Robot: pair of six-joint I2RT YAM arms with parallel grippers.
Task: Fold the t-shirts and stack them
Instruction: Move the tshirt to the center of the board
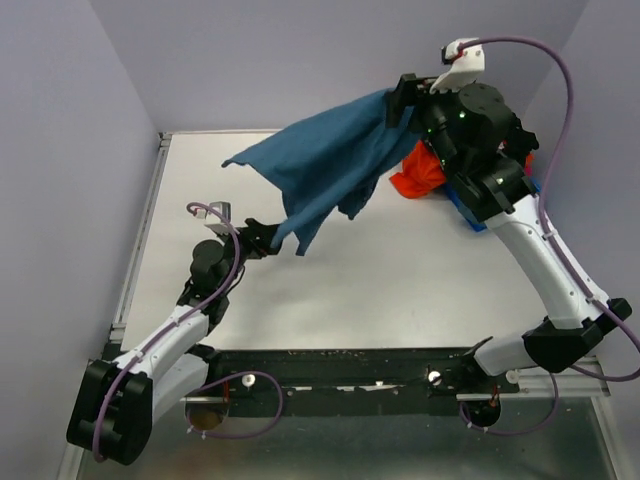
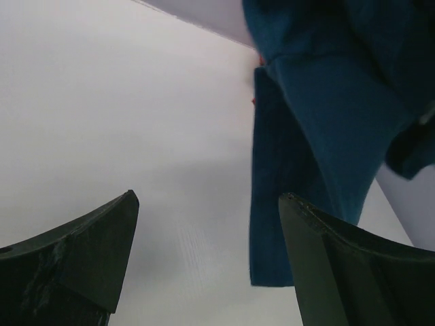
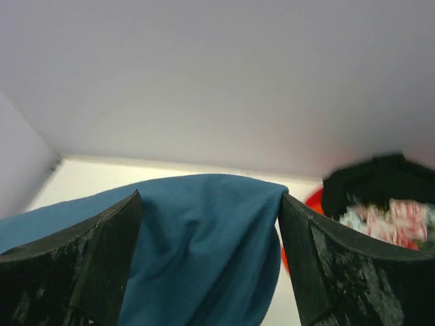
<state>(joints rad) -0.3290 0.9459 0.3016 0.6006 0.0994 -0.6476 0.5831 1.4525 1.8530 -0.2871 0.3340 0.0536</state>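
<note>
The teal-blue t-shirt (image 1: 320, 165) hangs in the air over the back of the table, spread out to the left. Its top edge lies across the spread fingers of my right gripper (image 1: 400, 100), raised high at the back right; the right wrist view shows the jaws wide apart with the cloth (image 3: 204, 238) between them. My left gripper (image 1: 268, 238) is open and empty, just left of the shirt's low hanging tip (image 2: 299, 224). The orange-red shirt (image 1: 418, 172), the bright blue shirt (image 1: 465, 208) and the black floral shirt (image 3: 380, 197) lie piled at the back right.
The white table (image 1: 400, 290) is bounded by purple walls at the back and both sides. The right arm reaches over the shirt pile and hides most of it in the top view.
</note>
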